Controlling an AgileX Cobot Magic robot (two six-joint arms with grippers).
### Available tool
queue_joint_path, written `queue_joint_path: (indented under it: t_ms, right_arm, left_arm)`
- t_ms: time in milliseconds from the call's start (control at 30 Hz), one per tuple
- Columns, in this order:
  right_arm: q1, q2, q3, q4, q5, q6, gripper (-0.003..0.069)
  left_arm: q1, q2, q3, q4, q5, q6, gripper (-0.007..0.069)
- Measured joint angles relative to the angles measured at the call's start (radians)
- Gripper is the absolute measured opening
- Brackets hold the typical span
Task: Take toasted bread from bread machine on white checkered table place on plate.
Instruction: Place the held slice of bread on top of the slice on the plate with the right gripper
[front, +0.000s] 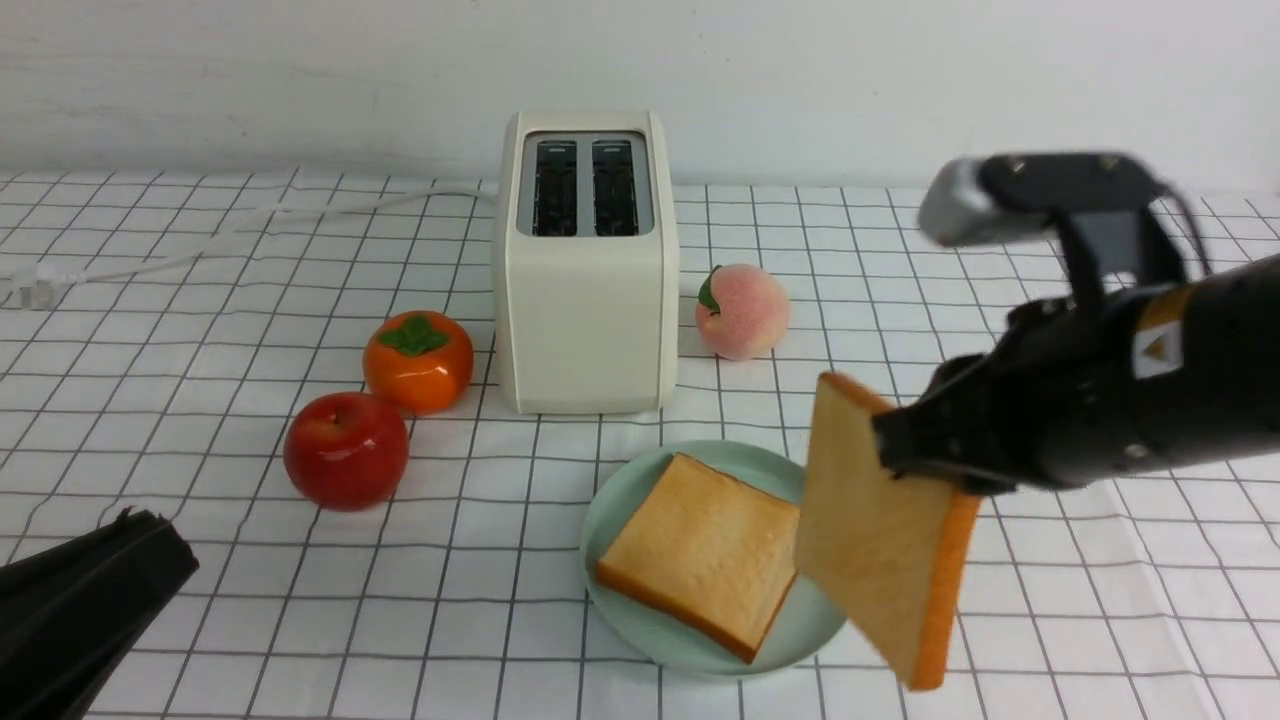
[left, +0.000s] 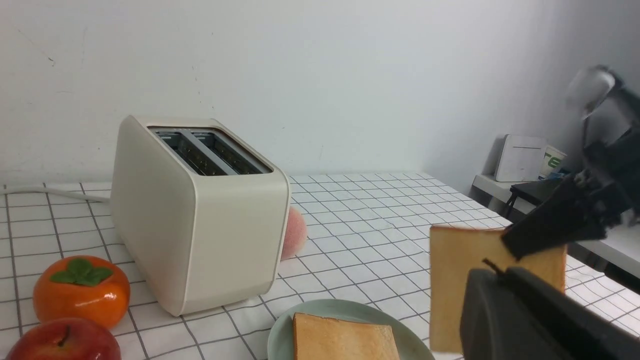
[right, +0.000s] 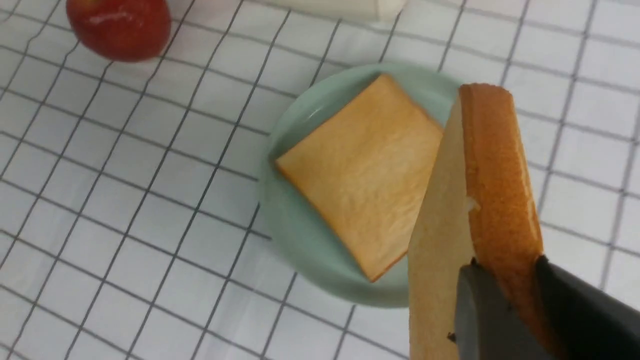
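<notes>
The held toast slice (front: 870, 560) is clamped at its upper edge by the right gripper (front: 892, 450) and hung nearly upright over the right rim of the plate (front: 620, 500), face turned leftward. The flat toast slice (front: 700, 550) is laid on the plate, one corner pointed robotward. The left gripper (front: 90, 590) is shut and holds nothing.

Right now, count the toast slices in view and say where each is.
2. One slice lies flat on the plate; the other slice hangs in the right gripper by its rim. The toaster slots look empty.
</notes>
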Motion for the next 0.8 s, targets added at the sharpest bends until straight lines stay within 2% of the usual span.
queue_joint_path:
  t_ms: [33, 233, 300, 400, 500, 567, 667, 800]
  right_arm:
    - [-0.002, 0.006, 0.0, 0.026, 0.0, -0.01, 0.0111]
    - [-0.131, 0.115, -0.029, 0.481, 0.084, -0.414, 0.0111]
    - [-0.214, 0.134, -0.036, 0.665, 0.121, -0.607, 0.0111]
    - [-0.268, 0.162, -0.036, 0.83, 0.15, -0.807, 0.0111]
    - [-0.28, 0.238, -0.034, 0.979, 0.168, -1.005, 0.0111]
    - [-0.279, 0.258, -0.033, 1.007, 0.165, -1.05, 0.0111]
    - [-0.279, 0.334, -0.026, 1.145, 0.124, -1.205, 0.0109]
    - [-0.279, 0.378, -0.026, 1.261, 0.096, -1.311, 0.0109]
  left_arm:
    - [0.0, 0.0, 0.0, 0.0, 0.0, 0.0, 0.0006]
    - [0.0, 0.0, 0.0, 0.0, 0.0, 0.0, 0.0012]
    - [0.0, 0.0, 0.0, 0.0, 0.0, 0.0, 0.0015]
    - [0.0, 0.0, 0.0, 0.0, 0.0, 0.0, 0.0017]
    - [0.0, 0.0, 0.0, 0.0, 0.0, 0.0, 0.0018]
    - [0.0, 0.0, 0.0, 0.0, 0.0, 0.0, 0.0018]
    - [0.0, 0.0, 0.0, 0.0, 0.0, 0.0, 0.0021]
    - [0.0, 0.0, 0.0, 0.0, 0.0, 0.0, 0.0022]
